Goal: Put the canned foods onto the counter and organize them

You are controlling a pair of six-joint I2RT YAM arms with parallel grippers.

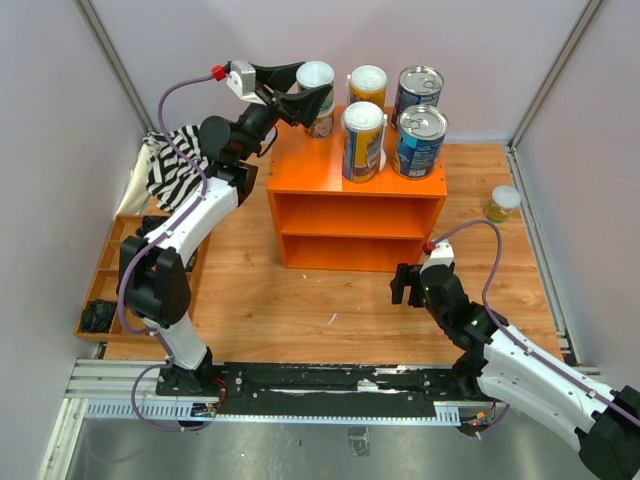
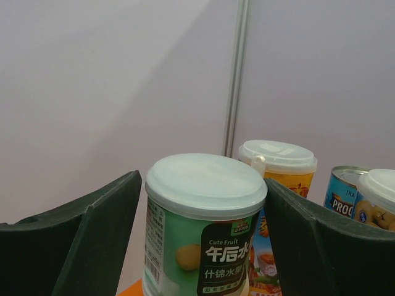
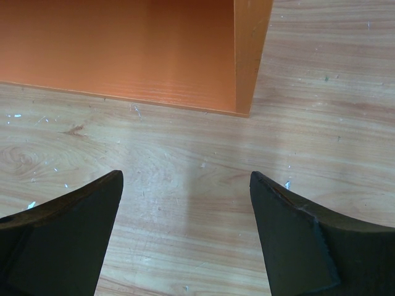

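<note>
The orange counter (image 1: 355,190) stands mid-table. On its top stand two tall yellow-and-blue cans (image 1: 363,140) (image 1: 368,86), two wide blue cans (image 1: 420,140) (image 1: 418,93), and at the back left, on another can, a green-labelled can (image 1: 316,74) with a white lid. My left gripper (image 1: 303,95) straddles this green can (image 2: 203,228). Its jaws are wide, with a sliver of gap on the left side, and the can rests on another small can. A small yellow can (image 1: 503,203) stands on the floor to the right. My right gripper (image 1: 408,283) is open and empty over bare wood (image 3: 185,176).
A brown compartment tray (image 1: 108,262) holding dark items lies at the left, with a striped cloth (image 1: 175,160) behind it. The counter's lower shelf (image 3: 123,49) and side panel (image 3: 250,55) are just ahead of my right gripper. Walls close in at the back, left and right.
</note>
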